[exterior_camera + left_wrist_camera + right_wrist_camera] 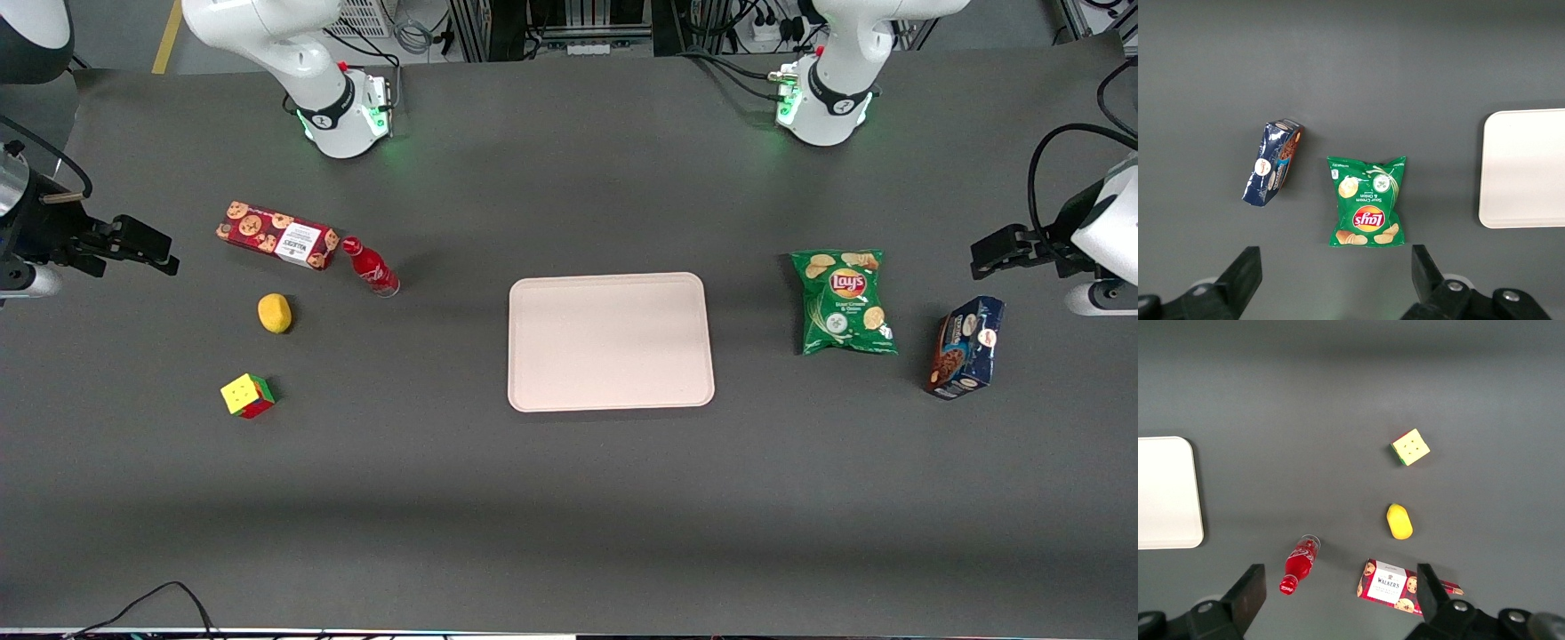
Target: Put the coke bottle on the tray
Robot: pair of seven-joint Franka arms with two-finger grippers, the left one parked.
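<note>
The coke bottle (pixel 372 267), slim and red with a red cap, lies on the dark table beside the red cookie box; the right wrist view shows the coke bottle (pixel 1298 565) from above, cap nearest the camera. The pale pinkish tray (pixel 610 341) lies flat at the table's middle, with nothing on it; a corner of the tray (pixel 1165 493) shows in the right wrist view. My gripper (pixel 160 251) hovers at the working arm's end of the table, well apart from the bottle. The gripper (pixel 1338 593) is open and holds nothing.
A red cookie box (pixel 277 235) lies next to the bottle. A yellow lemon (pixel 275 313) and a colour cube (pixel 247 396) sit nearer the front camera. Toward the parked arm's end lie a green chips bag (pixel 843 300) and a dark blue box (pixel 965 347).
</note>
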